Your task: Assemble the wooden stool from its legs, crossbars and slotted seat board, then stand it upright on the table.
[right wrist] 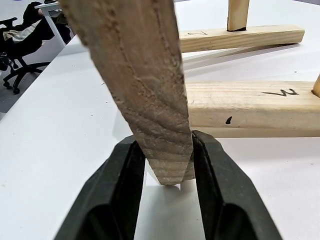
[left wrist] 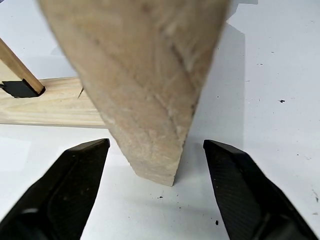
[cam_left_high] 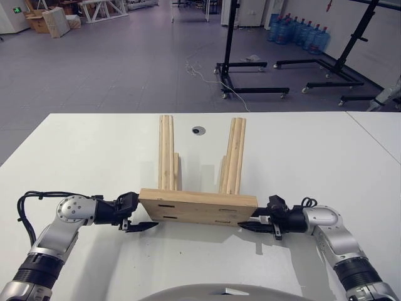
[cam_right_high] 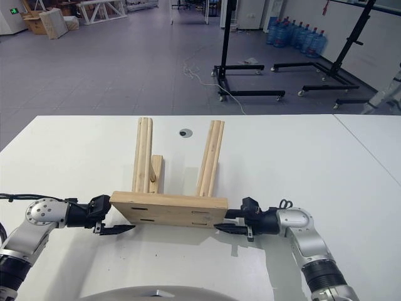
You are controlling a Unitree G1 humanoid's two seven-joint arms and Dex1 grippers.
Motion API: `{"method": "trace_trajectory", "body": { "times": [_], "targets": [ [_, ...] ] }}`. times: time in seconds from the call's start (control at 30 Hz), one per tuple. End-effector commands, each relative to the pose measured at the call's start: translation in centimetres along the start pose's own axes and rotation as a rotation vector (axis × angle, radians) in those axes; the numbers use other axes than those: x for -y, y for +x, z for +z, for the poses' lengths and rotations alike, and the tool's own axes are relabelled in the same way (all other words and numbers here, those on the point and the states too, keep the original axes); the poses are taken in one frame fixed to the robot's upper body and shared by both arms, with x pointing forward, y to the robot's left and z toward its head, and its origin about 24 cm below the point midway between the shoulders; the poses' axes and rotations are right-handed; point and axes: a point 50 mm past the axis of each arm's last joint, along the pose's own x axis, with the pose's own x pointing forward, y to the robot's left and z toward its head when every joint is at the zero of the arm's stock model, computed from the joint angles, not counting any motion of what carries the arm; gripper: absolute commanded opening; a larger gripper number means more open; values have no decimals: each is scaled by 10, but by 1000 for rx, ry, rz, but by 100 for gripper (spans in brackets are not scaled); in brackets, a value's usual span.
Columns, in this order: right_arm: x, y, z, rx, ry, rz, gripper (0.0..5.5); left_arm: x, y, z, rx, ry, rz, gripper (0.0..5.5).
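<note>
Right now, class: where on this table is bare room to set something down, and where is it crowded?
Bare table left of the left legs, and right of the right legs. Crowded: the seat board, with jaws at both ends.

You see the stool point(cam_right_high: 169, 210) lying on its side on the table point(cam_left_high: 81, 150), pale bare wood. The seat point(cam_left_high: 197, 207) stands on one long edge at the near end, the face with small dark slots point(cam_left_high: 166, 205) toward the head camera. Left legs point(cam_left_high: 166, 152) and right legs point(cam_left_high: 233, 155) run flat away from it, stacked in pairs. A short crossbar point(cam_left_high: 178, 170) sits just inside the left pair, and another point(cam_left_high: 222, 175) sits inside the right.
</note>
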Motion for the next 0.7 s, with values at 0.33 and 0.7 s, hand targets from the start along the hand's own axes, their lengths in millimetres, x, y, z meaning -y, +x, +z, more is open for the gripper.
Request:
{"method": "trace_trajectory", "body": {
  "times": [0.33, 0.7],
  "targets": [
    [-8, -26, 71, 92, 310, 219, 134, 22, -33, 61, 289, -443, -235, 157],
    [-32, -72, 170, -17, 1017, 588, 128, 30, -58, 136, 651, -819, -197, 131]
  ]
}}
